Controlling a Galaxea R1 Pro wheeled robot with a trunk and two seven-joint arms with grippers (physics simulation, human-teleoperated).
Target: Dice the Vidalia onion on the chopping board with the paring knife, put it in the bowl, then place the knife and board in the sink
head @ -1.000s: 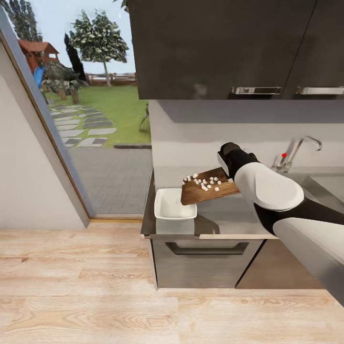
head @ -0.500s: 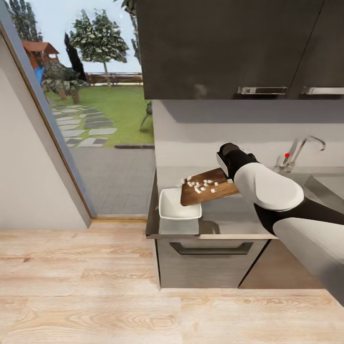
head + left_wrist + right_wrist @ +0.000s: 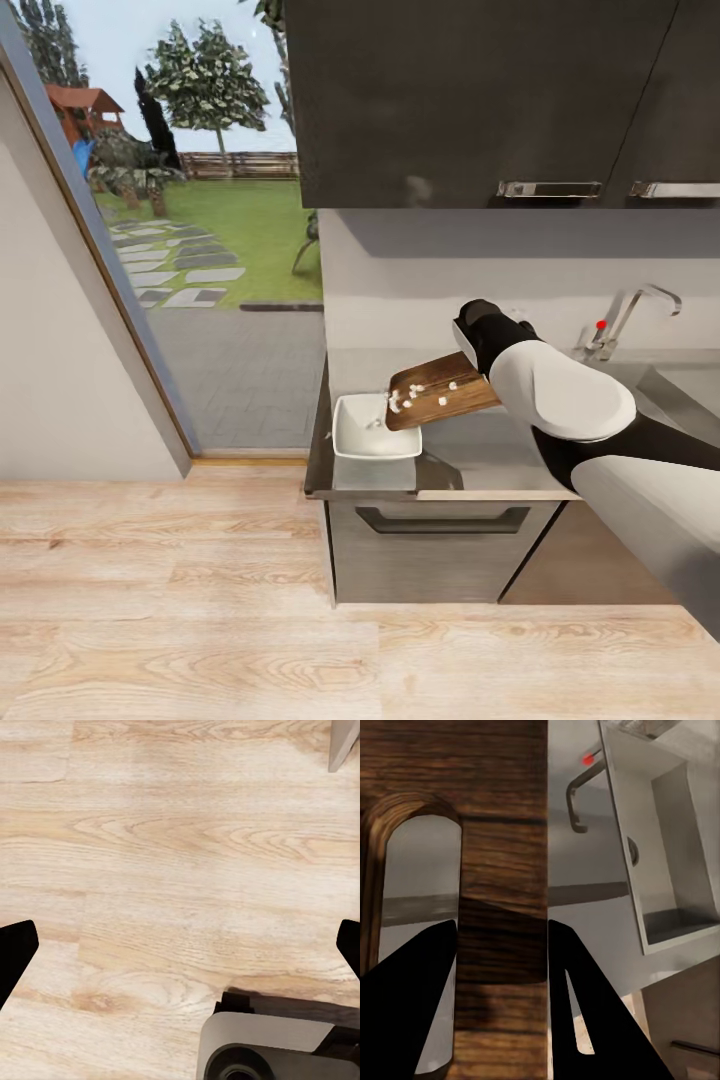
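Several diced onion (image 3: 403, 396) cubes seen sliding off tilted chopping board (image 3: 445, 392) into bowl (image 3: 368, 434), board clamped by right gripper (image 3: 502, 945) jaws, left gripper (image 3: 180, 945) jaws spread wide, no lettering legible.

The head camera looks down over the countertop (image 3: 480, 455); the right wrist camera sits very close, seemingly sharing its sink (image 3: 660, 855); the left faces the floor (image 3: 180, 855).

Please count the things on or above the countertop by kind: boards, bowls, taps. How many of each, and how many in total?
chopping board: 1
bowl: 1
tap: 1
Total: 3
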